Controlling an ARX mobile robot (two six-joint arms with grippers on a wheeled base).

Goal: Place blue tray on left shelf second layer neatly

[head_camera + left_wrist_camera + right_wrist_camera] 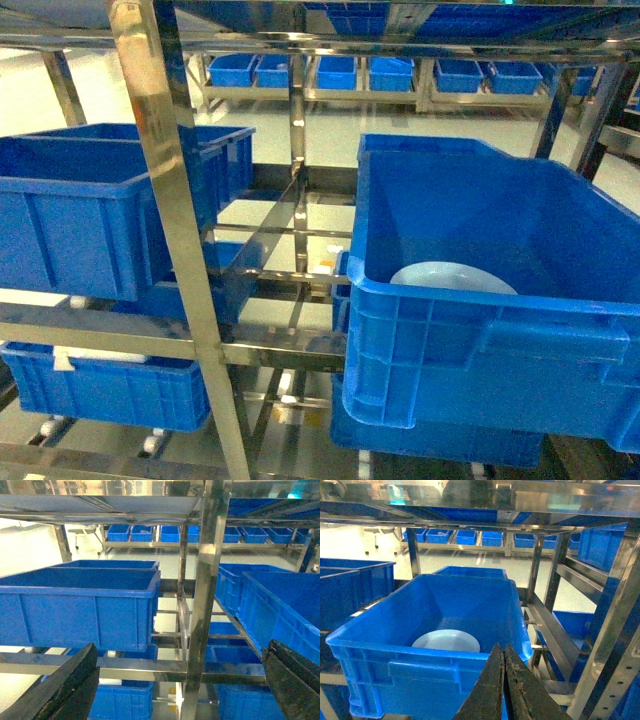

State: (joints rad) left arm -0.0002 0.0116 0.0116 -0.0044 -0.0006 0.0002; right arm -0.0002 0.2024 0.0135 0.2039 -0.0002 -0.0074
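The blue tray (452,277) is a deep dark-blue crate (470,360) on the right, with a pale oval dish lying on its floor; only the dish's far half shows over the crate's front wall. In the right wrist view the blue tray (446,641) lies just beyond and left of my right gripper (503,651), which is shut with nothing between its fingers. The left shelf (170,200) is a shiny steel rack of uprights and rails. My left gripper (182,647) stands open in front of the left shelf's upright (205,605), holding nothing. Neither gripper shows in the head view.
A large dark-blue crate (90,220) fills the left shelf's tier at mid-height, with another crate (100,385) on the tier below. More crates (390,72) line a far rack across the floor. Steel rails (555,630) run close on the right.
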